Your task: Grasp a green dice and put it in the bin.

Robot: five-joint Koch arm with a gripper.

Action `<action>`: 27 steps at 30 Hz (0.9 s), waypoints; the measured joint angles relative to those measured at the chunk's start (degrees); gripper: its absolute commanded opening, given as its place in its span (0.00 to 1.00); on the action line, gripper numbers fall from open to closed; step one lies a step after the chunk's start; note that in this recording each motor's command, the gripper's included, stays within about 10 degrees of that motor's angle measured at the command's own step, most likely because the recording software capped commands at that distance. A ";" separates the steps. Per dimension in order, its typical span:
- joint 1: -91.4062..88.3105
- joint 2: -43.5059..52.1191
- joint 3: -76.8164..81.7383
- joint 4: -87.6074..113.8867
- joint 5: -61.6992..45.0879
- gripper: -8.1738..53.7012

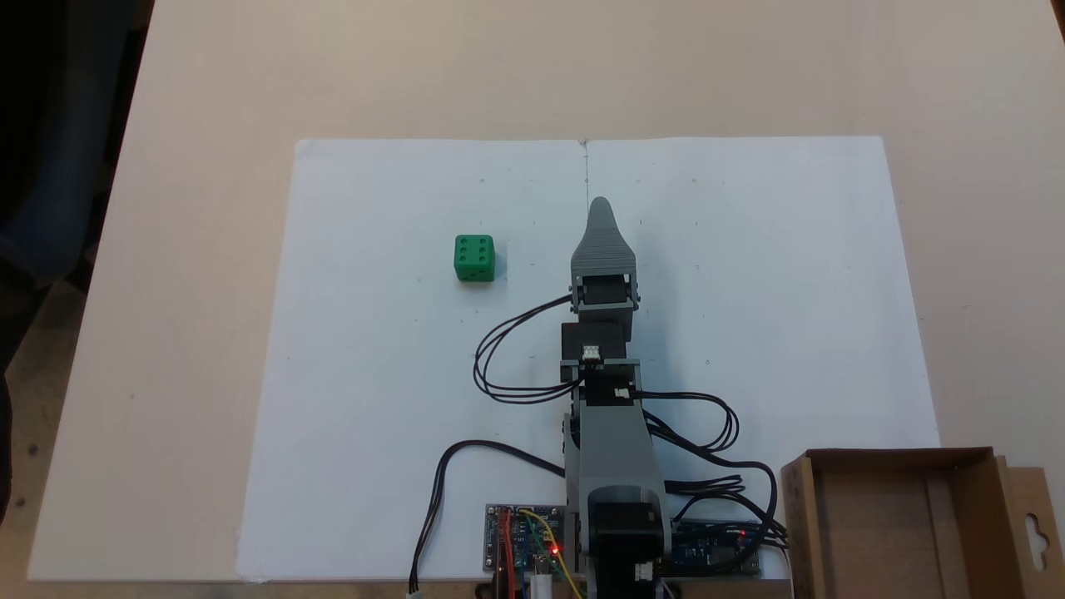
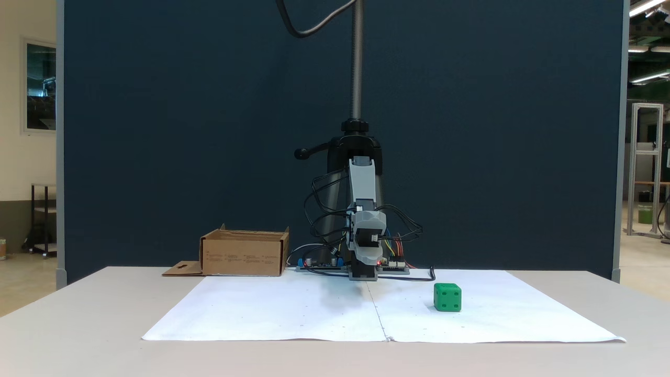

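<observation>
The green dice [image 1: 474, 258] [image 2: 447, 297] rests on the white paper, its six-pip face up in a fixed view. My gripper [image 1: 601, 206] points away from the arm's base along the paper's centre seam, to the right of the dice and well apart from it in that view. Only its upper grey jaw shows from above, so I cannot make out any gap between the jaws, and nothing is visibly held. The bin [image 1: 899, 456] [image 2: 243, 256], a shallow brown cardboard box with a slotted side flap [image 1: 1032, 532], stands beside the arm's base.
Two white paper sheets [image 1: 374, 374] cover the middle of the beige table [image 1: 166, 249]. Circuit boards [image 1: 524, 541] and looping black cables [image 1: 507, 366] sit around the arm's base. A camera stand pole [image 2: 357, 63] rises behind the arm, before a dark blue partition.
</observation>
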 measured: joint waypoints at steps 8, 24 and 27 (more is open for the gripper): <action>1.23 0.00 -1.58 1.05 0.00 0.83; 3.60 0.00 -30.41 54.14 0.00 0.83; 2.46 0.00 -39.11 64.07 0.00 0.83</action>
